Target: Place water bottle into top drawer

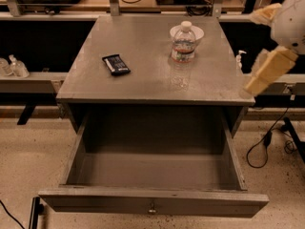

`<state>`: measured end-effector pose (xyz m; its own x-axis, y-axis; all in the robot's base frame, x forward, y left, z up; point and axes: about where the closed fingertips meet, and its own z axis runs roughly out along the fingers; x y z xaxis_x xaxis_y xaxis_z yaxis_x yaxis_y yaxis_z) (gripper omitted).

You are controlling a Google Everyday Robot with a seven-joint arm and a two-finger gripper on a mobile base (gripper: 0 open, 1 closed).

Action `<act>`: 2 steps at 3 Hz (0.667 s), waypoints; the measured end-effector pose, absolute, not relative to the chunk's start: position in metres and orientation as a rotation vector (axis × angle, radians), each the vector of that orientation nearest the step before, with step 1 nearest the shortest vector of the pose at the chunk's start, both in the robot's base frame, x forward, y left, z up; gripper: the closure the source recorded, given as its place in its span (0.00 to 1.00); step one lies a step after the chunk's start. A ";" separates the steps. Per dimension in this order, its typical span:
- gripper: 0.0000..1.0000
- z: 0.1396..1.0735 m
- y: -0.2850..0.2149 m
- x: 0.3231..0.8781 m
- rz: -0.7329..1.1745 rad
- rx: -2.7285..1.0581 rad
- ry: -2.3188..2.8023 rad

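Note:
The water bottle (pixel 181 56) stands upright on the grey cabinet top (pixel 133 42), right of centre, just in front of a white bowl (pixel 198 32). The top drawer (pixel 152 202) is pulled wide open below, and its inside shows nothing in it. Its small metal knob (pixel 152 207) sits at the middle of the front panel. My gripper (pixel 252 86), at the end of the cream arm, hangs at the right edge of the cabinet top. It is to the right of the bottle and apart from it.
A black packet (pixel 116 64) lies on the left part of the cabinet top. A small pump dispenser (pixel 239 60) stands beyond the right edge. Small bottles (pixel 14 67) sit on the left shelf. Cables (pixel 267 147) lie on the floor at right.

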<state>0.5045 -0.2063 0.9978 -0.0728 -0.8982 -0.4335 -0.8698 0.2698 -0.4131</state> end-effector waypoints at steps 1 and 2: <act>0.00 1.014 -0.177 0.575 0.083 -1.465 1.676; 0.00 1.021 -0.143 0.622 0.327 -1.333 1.521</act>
<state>0.6223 -0.1428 1.0209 0.1581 -0.5637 -0.8107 -0.8469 0.3447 -0.4049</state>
